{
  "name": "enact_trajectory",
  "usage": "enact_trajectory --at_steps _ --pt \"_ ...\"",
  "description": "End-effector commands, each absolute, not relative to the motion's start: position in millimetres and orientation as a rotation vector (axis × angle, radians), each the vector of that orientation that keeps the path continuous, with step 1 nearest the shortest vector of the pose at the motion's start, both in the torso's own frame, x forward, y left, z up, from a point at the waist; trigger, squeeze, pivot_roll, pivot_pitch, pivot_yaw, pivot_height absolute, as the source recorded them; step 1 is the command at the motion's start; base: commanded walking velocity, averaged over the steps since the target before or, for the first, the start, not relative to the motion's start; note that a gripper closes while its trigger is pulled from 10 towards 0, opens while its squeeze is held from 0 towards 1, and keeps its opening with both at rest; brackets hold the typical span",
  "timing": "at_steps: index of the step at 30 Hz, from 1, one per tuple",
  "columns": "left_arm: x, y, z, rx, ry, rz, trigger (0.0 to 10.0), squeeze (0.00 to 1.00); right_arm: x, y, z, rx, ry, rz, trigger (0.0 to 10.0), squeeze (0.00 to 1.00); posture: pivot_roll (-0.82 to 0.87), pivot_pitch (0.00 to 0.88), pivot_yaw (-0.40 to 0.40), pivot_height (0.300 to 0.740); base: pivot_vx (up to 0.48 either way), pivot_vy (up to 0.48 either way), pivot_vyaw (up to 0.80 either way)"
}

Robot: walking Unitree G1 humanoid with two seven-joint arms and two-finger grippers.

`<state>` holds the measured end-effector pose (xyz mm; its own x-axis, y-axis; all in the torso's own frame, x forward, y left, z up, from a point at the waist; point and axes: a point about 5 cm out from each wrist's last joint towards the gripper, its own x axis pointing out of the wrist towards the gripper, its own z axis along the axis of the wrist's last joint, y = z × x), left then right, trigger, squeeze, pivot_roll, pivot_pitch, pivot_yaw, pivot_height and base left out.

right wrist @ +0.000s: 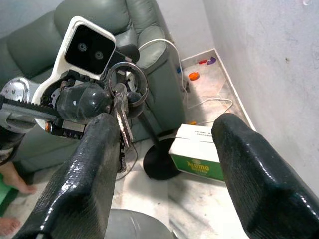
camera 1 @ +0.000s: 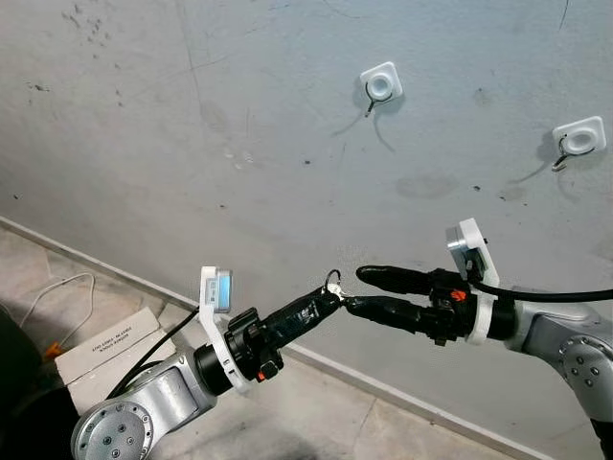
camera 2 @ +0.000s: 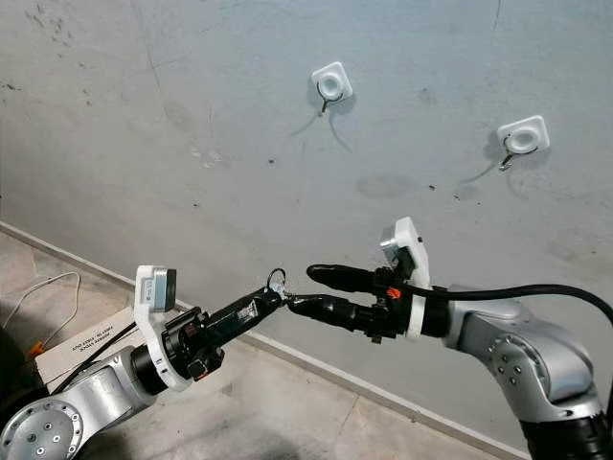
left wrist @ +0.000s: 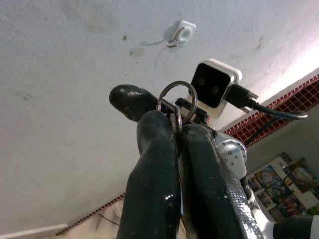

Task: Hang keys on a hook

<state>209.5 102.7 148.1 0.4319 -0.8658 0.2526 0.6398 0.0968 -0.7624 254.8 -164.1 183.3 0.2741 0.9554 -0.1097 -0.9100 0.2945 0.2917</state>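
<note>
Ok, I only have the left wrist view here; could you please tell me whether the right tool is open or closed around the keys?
Observer: It is open. The right tool has its fingers spread, and its lower finger reaches the tip of the left tool, which is shut on the keys.
Operator: Thank you. I can see one hook; are there others?
Observer: Yes, there are two: the left hook and the right hook. Both are on the wall above the tools, and both are empty.
Operator: Is there anything below the arms?
Observer: A cardboard box lies on the floor by the wall, near the left arm.
</note>
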Motion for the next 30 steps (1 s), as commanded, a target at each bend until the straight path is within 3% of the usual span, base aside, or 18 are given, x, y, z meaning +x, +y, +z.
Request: enact_trajectory --at_steps 1,12,25,30 --pt "204 103 156 -0.941 0.264 -1.192 0.0 0.0 263 -192 176 0.122 0.337 1.106 10.0 0.0 -0.04 0.093 -0.037 0.74 0.0 0.0 0.0" --pt "206 103 153 -0.902 0.271 -1.156 0.0 0.0 258 -190 165 0.108 0.353 1.095 10.0 0.0 -0.04 0.092 -0.037 0.74 0.0 0.0 0.0" --pt "231 110 155 -0.821 0.141 -0.948 0.0 0.0 233 -182 154 0.071 0.417 1.183 10.0 0.0 -0.04 0.089 -0.04 0.74 0.0 0.0 0.0" --pt "225 108 151 -0.747 0.162 -0.951 0.0 0.0 232 -184 155 0.041 0.383 1.105 10.0 0.0 -0.04 0.089 -0.04 0.74 0.0 0.0 0.0"
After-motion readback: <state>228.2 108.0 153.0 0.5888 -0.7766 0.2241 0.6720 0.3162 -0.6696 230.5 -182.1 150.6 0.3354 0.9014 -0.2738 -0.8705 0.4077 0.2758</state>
